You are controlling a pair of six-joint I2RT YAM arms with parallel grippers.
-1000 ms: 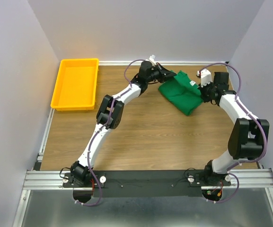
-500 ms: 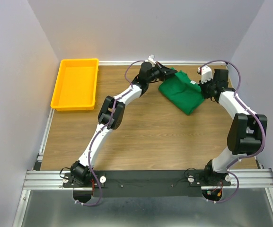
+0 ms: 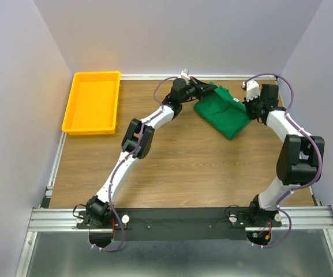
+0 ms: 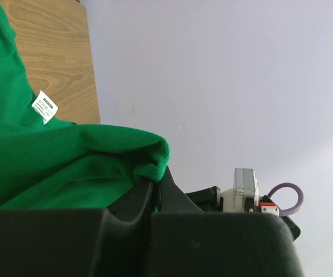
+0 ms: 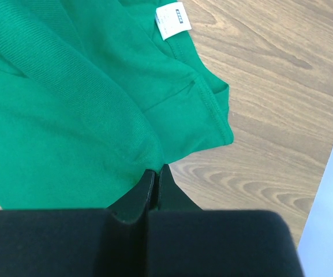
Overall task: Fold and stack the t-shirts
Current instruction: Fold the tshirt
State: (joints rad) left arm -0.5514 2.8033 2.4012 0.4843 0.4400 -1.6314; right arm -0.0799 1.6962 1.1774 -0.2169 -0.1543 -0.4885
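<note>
The green t-shirt [image 3: 221,111] hangs bunched between my grippers, held up over the back of the wooden table, right of centre, its white neck label [image 3: 234,101] showing. My left gripper [image 3: 208,90] is shut on a fold of the shirt's far left edge [image 4: 149,164]; the fabric bulges out above the black fingers [image 4: 136,199]. My right gripper [image 3: 249,111] is shut on the shirt's right edge [image 5: 128,147], with a sleeve hem [image 5: 215,112] hanging beside it. The label [image 5: 172,21] shows in the right wrist view and also in the left wrist view [image 4: 44,107].
A yellow plastic tray [image 3: 75,104] stands at the back left of the table. The back wall runs just behind the shirt [image 4: 212,75], and the right wall [image 3: 322,86] is close to the right arm. Bare wood [image 3: 201,161] stretches in front of the shirt.
Both grippers have shifted slightly toward the back of the table with the shirt's edges still pinched; the shirt has crept back with them.
</note>
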